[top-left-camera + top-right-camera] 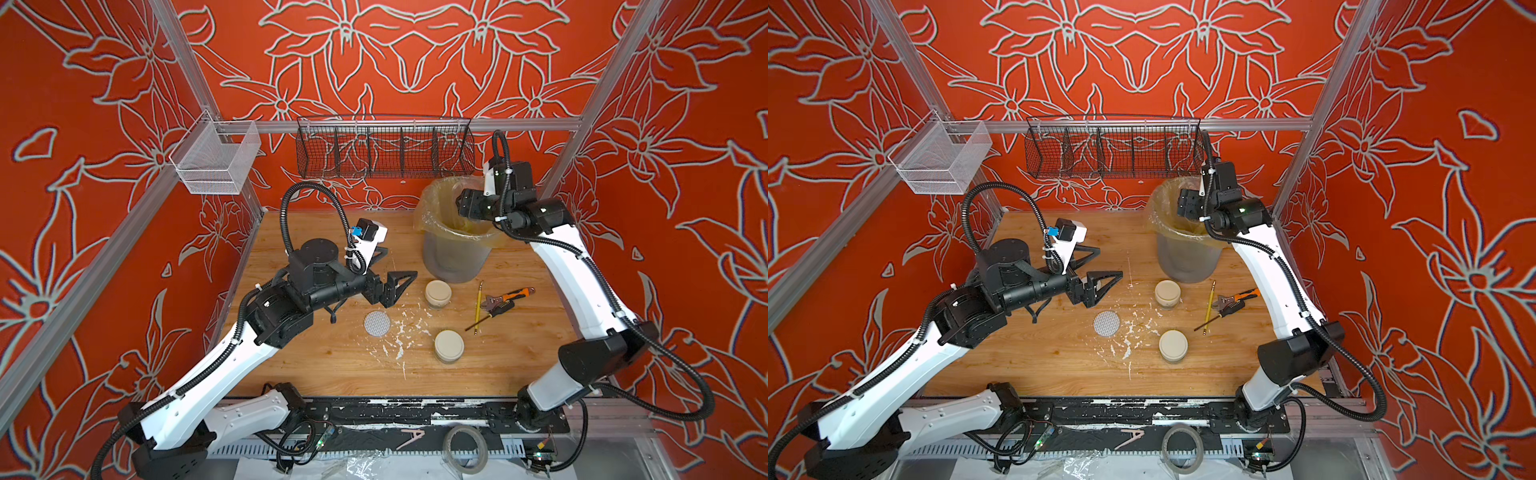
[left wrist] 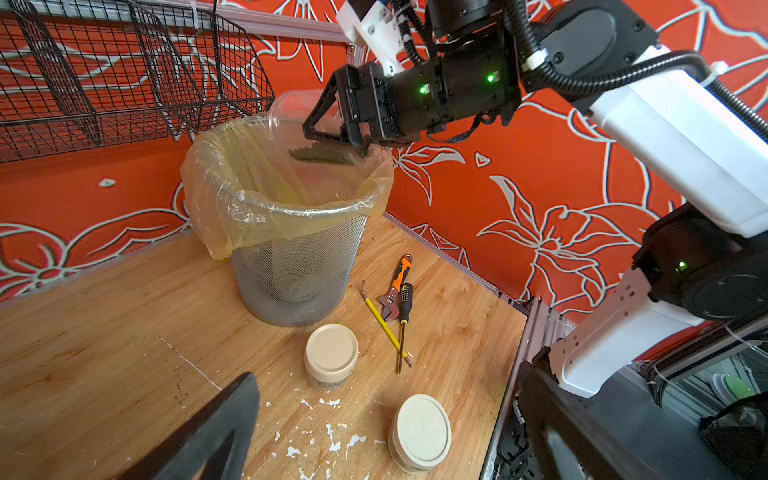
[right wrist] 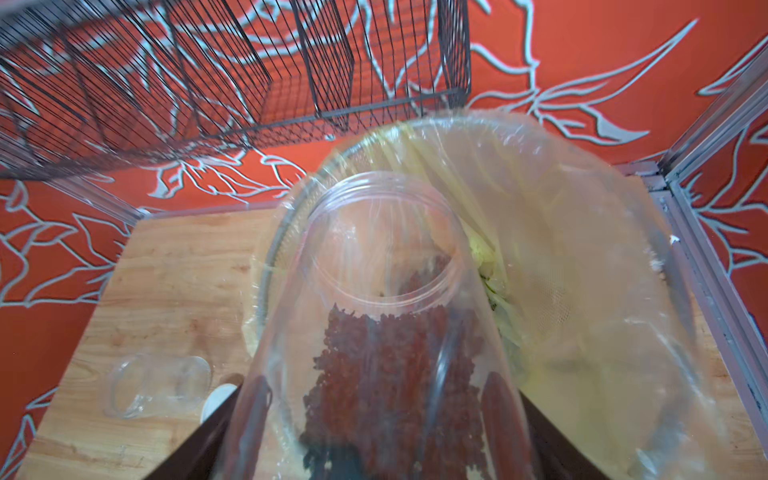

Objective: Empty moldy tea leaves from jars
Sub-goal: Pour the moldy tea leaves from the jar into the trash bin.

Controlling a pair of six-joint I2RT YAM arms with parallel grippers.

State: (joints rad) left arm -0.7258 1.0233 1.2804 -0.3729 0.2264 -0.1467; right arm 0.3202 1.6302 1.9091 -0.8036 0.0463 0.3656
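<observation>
**Pouring stage.** The right gripper (image 2: 330,135) was closed around the body of a lidless jar (image 3: 382,257) and held it tipped above the lined bin (image 2: 291,266). The tea leaves (image 3: 386,365) lay banked along the jar's lower wall, reaching toward its mouth. The left gripper (image 1: 399,262) hung over the table (image 1: 316,365) with its jaws spread wide and nothing between them. Two further jars stood lidded on the table: the rear jar (image 1: 438,293) near the bin's foot and the front jar (image 1: 449,345) nearer the robot's base. In the right wrist view a fourth jar (image 3: 158,382) lay on its side, apparently empty. A dotted lid (image 1: 377,323) lay flat beside scattered white flakes (image 1: 399,332). Three hazards were judged likely. The jar's mouth appeared to sit near the bin's rim rather than over its centre, so clumped leaves letting go at once could overshoot onto the table. Damp leaves could cling and call for shaking, in which case the smooth clear wall could slip in the grip. The loose liner (image 3: 561,249) could catch the jar's lip and drag or tip the light bin.
</observation>
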